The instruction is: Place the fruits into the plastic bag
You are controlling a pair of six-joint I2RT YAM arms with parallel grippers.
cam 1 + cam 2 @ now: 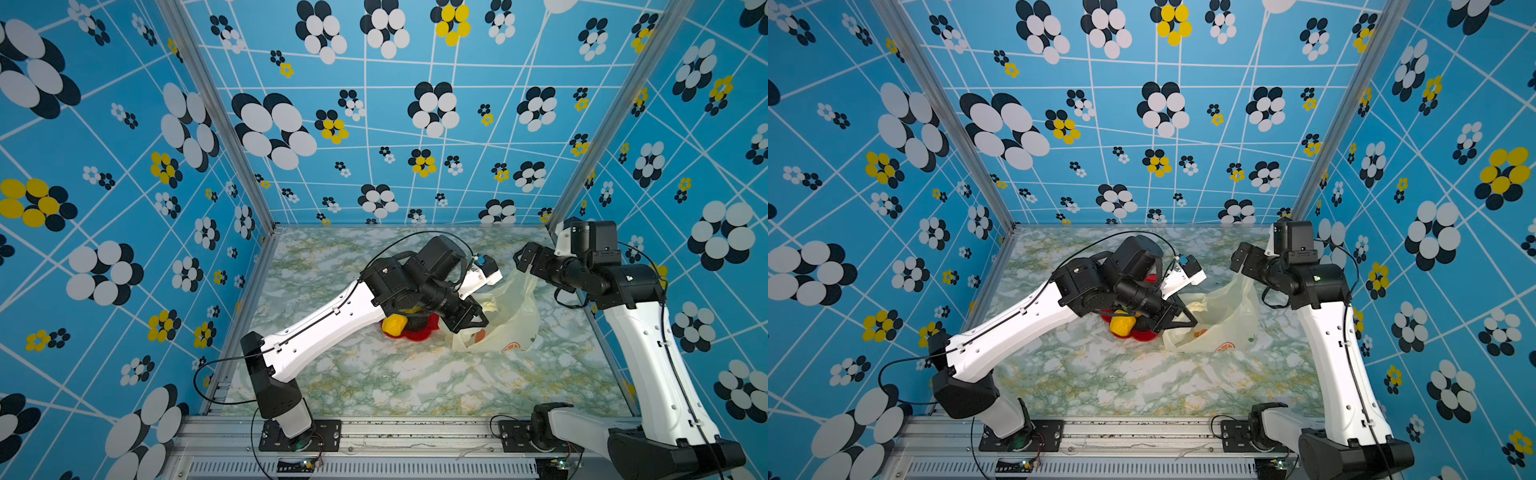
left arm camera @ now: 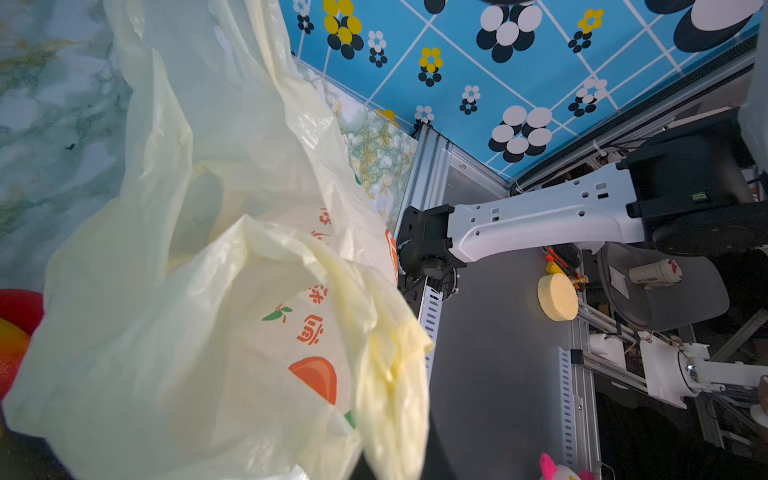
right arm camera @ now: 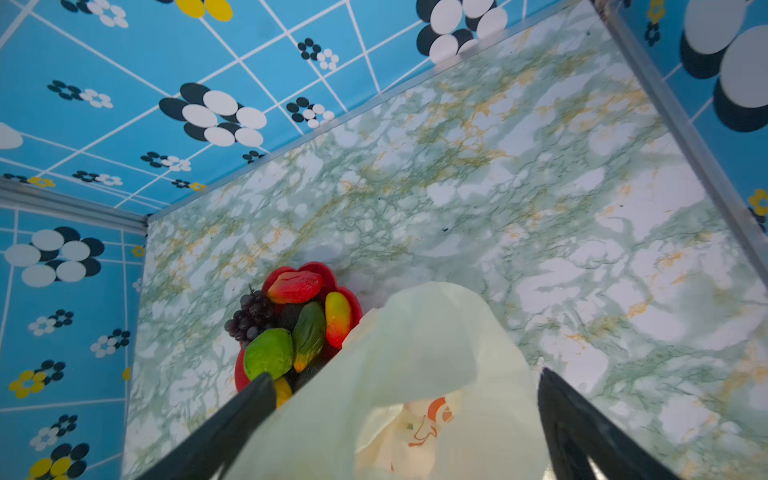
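Clearly the left gripper [image 1: 478,323] is clenched on the crinkled rim of the plastic bag [image 1: 513,316], which is thin, translucent and pale yellow. The right gripper [image 3: 405,374] is spread wide, with slack film lying between its black fingers [image 3: 232,419]. Beyond its fingertips, glossy rounded fruits [image 3: 291,328] are heaped in a scalloped red dish [image 3: 318,266].

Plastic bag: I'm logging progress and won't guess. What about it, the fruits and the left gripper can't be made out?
Plastic bag: crumpled film hides its inside in every view; no fruit confirmed in it.
Fruits: left arm covers most of the red dish in both top views; the bag hides part in the right wrist view.
Left gripper: jaws outside the left wrist view; a grip on the bag unconfirmed.
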